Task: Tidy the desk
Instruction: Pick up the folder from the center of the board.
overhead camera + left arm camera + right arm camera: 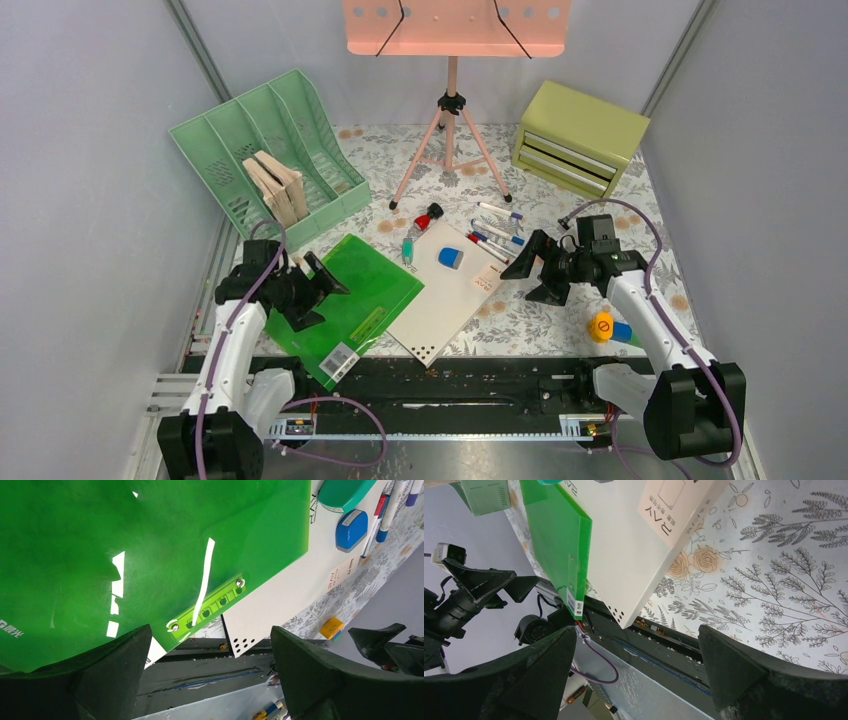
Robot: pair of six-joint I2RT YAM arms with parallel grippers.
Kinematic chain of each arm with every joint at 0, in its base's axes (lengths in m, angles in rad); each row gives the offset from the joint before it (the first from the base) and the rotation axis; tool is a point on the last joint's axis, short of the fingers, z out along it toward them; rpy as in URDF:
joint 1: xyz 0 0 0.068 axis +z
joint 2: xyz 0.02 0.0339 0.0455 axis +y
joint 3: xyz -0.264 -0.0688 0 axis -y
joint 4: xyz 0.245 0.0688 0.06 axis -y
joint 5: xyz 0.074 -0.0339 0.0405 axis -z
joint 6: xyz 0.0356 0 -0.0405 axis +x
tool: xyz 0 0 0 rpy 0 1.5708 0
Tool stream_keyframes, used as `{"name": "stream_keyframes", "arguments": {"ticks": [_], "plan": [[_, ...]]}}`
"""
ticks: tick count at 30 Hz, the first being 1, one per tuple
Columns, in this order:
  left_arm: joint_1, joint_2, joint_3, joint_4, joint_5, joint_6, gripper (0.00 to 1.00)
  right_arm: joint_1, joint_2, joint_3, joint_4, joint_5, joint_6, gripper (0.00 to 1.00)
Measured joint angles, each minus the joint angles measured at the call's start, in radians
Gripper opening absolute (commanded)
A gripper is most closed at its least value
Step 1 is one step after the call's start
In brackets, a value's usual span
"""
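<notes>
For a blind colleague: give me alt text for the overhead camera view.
Two open robot grippers hover over a floral desk: the left gripper above a green folder, the right gripper beside a white board carrying a blue eraser. Markers lie beyond the board; a mint file rack and olive drawer chest stand at the back.

The green folder point(372, 288) overlaps the white board point(452, 300), hiding its edge; the pink stand point(455, 30) is cropped above.

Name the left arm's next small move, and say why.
Probably lower the left claw onto the edge of the green folder and close. The claw hangs open just above the folder, which lies flat overlapping the white board, and the mint file rack behind shows free slots.
</notes>
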Motion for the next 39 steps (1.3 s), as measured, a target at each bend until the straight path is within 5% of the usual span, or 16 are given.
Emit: {"name": "stream_keyframes", "arguments": {"ticks": [10,24,32,39], "plan": [[-0.058,-0.008,-0.051,0.048,0.021,-0.066,0.94,0.000,0.000,-0.040,0.000,-0.010,0.000,1.00],[-0.289,0.135,0.008,0.089,-0.019,-0.103,0.97,0.010,0.066,-0.041,0.046,-0.054,0.020,0.98],[-0.327,0.295,0.204,0.001,-0.190,0.028,0.96,0.108,0.131,0.000,0.099,-0.072,0.076,0.98],[-0.327,0.426,0.328,-0.074,-0.400,0.175,0.84,0.132,0.158,0.004,0.162,-0.080,0.134,0.99]]}}
